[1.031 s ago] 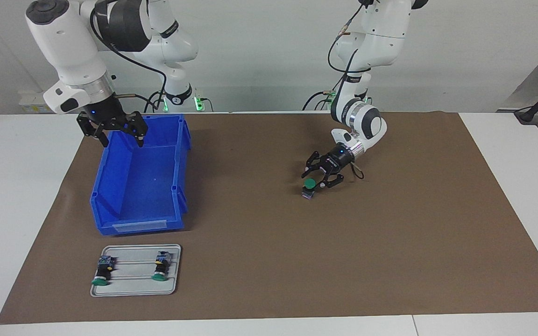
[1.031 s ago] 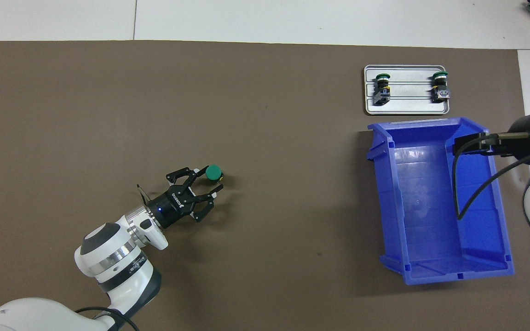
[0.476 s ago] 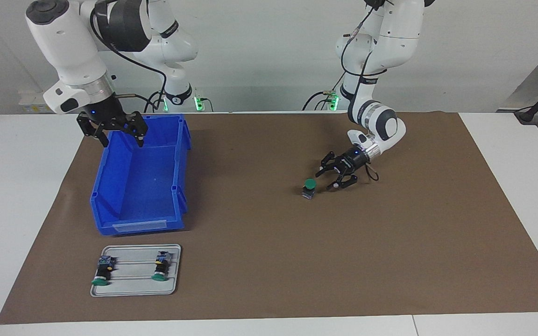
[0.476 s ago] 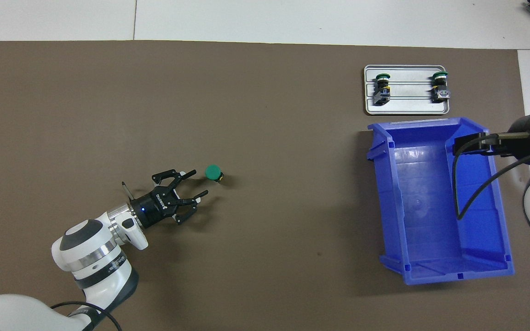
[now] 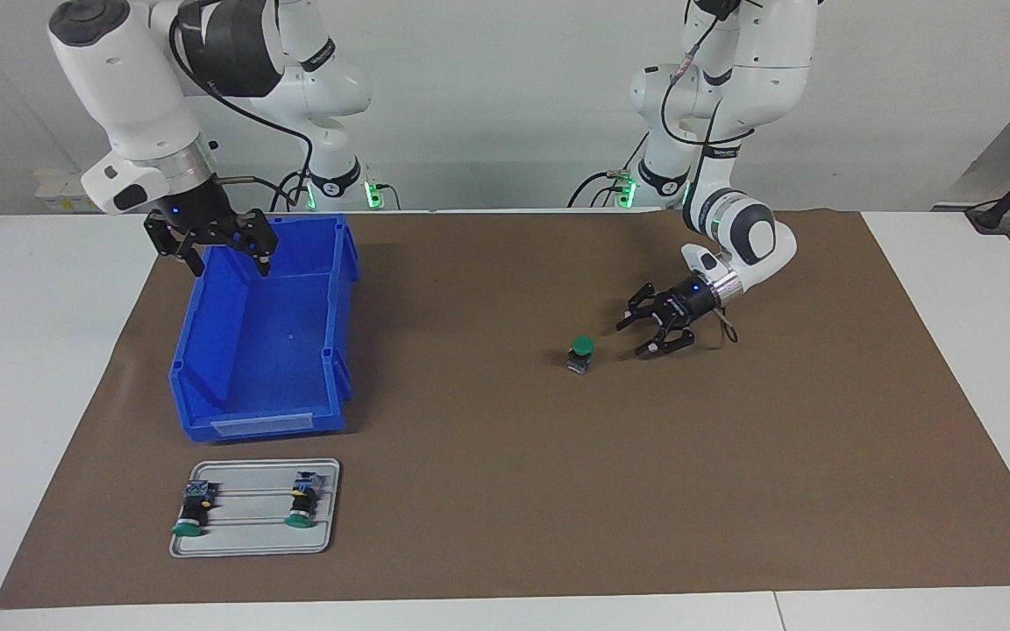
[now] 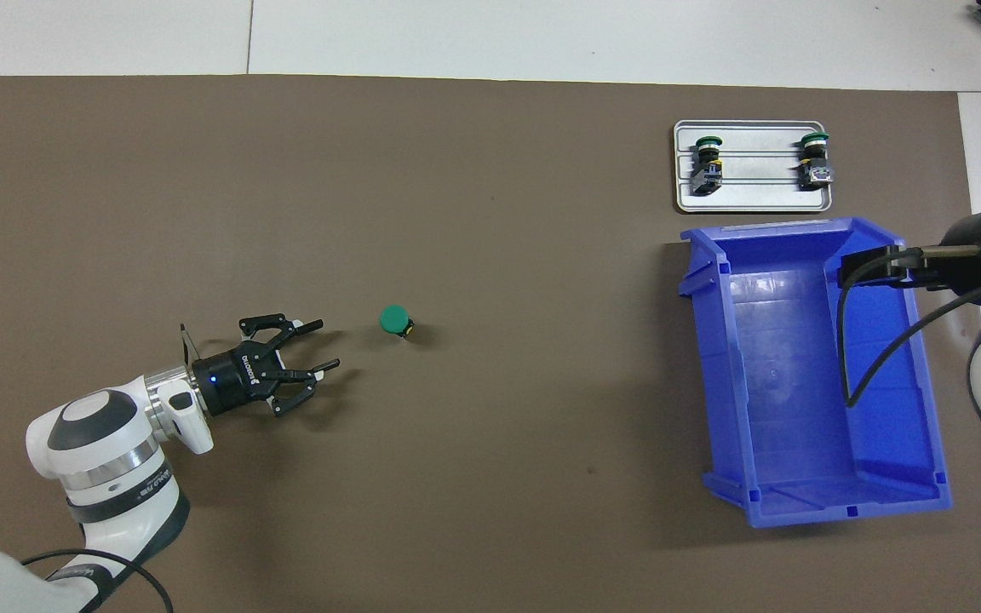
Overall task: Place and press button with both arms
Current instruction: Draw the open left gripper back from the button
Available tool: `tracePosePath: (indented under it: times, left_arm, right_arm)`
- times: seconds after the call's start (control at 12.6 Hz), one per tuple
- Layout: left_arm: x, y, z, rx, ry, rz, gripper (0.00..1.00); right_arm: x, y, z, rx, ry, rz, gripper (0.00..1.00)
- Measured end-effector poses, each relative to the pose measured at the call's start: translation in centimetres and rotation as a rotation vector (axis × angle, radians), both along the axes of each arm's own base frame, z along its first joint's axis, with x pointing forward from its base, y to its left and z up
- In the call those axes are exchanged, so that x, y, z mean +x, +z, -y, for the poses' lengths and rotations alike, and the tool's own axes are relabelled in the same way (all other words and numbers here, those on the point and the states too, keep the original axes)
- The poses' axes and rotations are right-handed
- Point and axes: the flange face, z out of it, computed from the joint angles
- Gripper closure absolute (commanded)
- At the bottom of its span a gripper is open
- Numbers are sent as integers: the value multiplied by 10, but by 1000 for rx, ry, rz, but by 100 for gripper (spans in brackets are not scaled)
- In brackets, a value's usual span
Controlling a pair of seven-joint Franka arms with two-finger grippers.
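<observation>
The button [image 5: 580,352] stands upright on the brown mat with its green cap [image 6: 393,319] up, and nothing touches it. My left gripper [image 5: 631,340] hovers low over the mat beside it, toward the left arm's end of the table. A clear gap separates it from the button. It is open, fingertips pointing at the button, with nothing between them; the overhead view shows the left gripper [image 6: 327,344] the same way. My right gripper [image 5: 231,264] hangs open and empty over the end of the blue bin [image 5: 264,427] farthest from the robots.
The blue bin [image 6: 806,228] is empty. A grey tray [image 5: 251,545] lies just past it, farther from the robots, with two more green-capped buttons [image 5: 192,508] [image 5: 301,501] lying on their sides. The brown mat covers most of the table.
My left gripper has drawn back from around the button toward the left arm's end of the table. The button stays standing in place. The right arm has not moved.
</observation>
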Motion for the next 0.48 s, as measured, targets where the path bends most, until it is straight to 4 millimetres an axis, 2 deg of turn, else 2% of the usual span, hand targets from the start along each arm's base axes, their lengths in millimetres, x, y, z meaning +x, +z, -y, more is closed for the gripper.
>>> tracePosePath:
  times: [0.24,0.4,0.48]
  left_arm:
    - [12,12,-21,17,-5,-49,38]
    - [23,23,-29,24,-10,-99,38]
    - [27,30,-31,31,-11,-129,41]
  right_arm:
    - [0,0,0,0,0,0,1]
    - [0,0,0,0,0,0,1]
    - [0,0,0,0,0,0,1]
